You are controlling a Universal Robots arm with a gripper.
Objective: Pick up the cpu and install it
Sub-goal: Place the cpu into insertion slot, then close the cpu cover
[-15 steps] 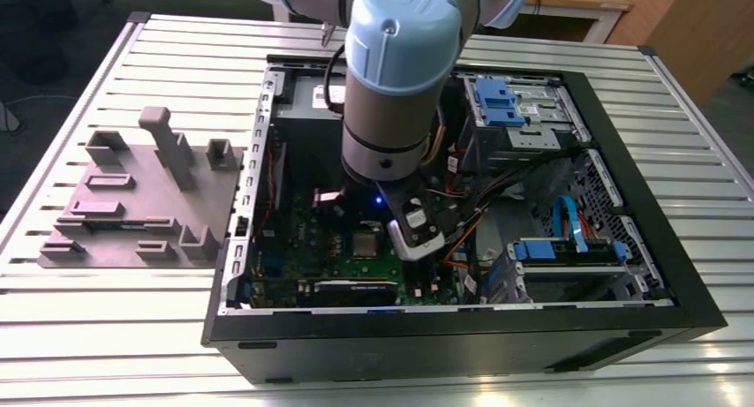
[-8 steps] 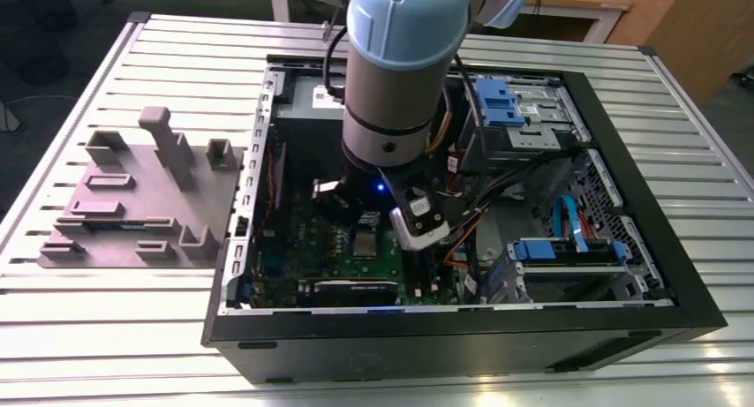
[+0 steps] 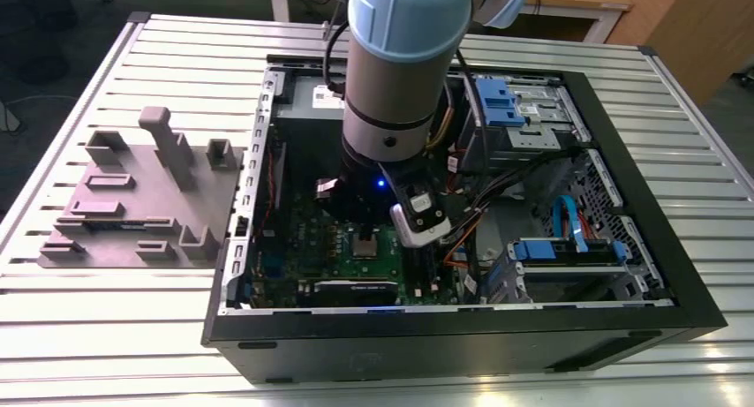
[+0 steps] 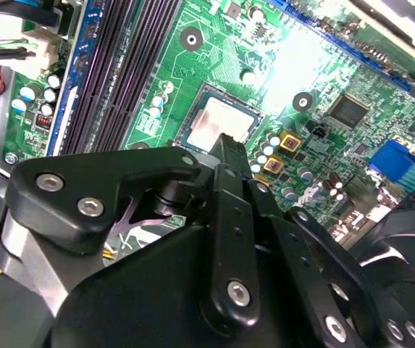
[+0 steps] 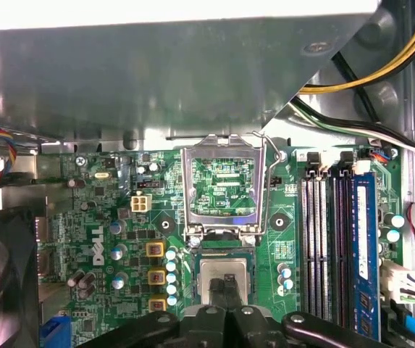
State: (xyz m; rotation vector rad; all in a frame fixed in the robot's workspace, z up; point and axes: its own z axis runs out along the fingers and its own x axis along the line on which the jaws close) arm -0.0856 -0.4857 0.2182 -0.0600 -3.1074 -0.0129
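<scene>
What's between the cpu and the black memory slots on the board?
In the first wrist view, a short column of small pale-topped capacitors on bare green board separates the cpu from the memory slots. The gripper sits over the cpu.

The cpu [image 5: 225, 270] has a silvery, dull metal top; the green motherboard [image 5: 106, 210] looks glossy. The gripper [image 4: 225, 148] is matt black plastic with bright metal screws. The table [image 3: 695, 173] is ribbed, pale brushed metal
</scene>
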